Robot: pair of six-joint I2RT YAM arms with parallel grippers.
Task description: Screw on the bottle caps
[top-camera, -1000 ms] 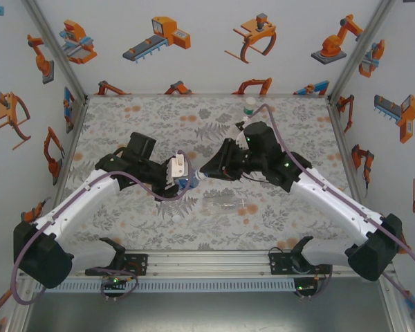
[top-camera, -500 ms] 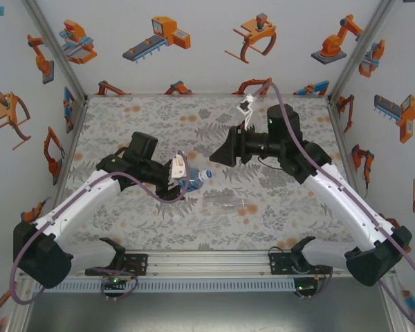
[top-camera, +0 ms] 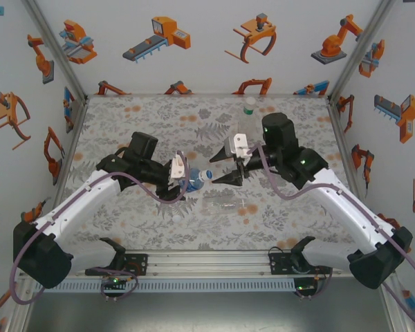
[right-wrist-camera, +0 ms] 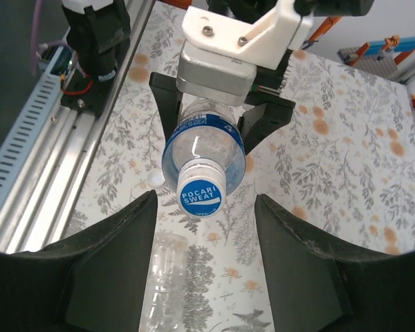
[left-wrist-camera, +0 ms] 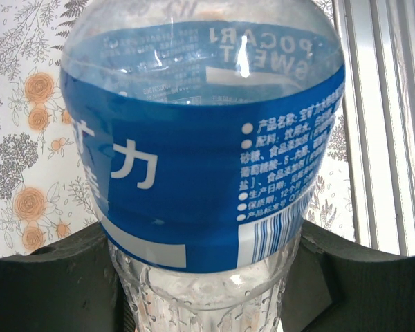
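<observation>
While the left gripper (top-camera: 185,181) is clamped round the body of the blue-labelled bottle (right-wrist-camera: 204,149), holding it tilted above the mat (right-wrist-camera: 346,138), cap end up, its cap (right-wrist-camera: 201,195) sits on the neck facing the right gripper (top-camera: 222,170), whose jaws stand apart on either side without touching it. How far that cap is threaded I cannot tell (it may only be resting there). If the jaws close off-centre, they could knock it askew or cross-thread it, and a hard twist might spin the thin-walled bottle inside the left grip.
</observation>
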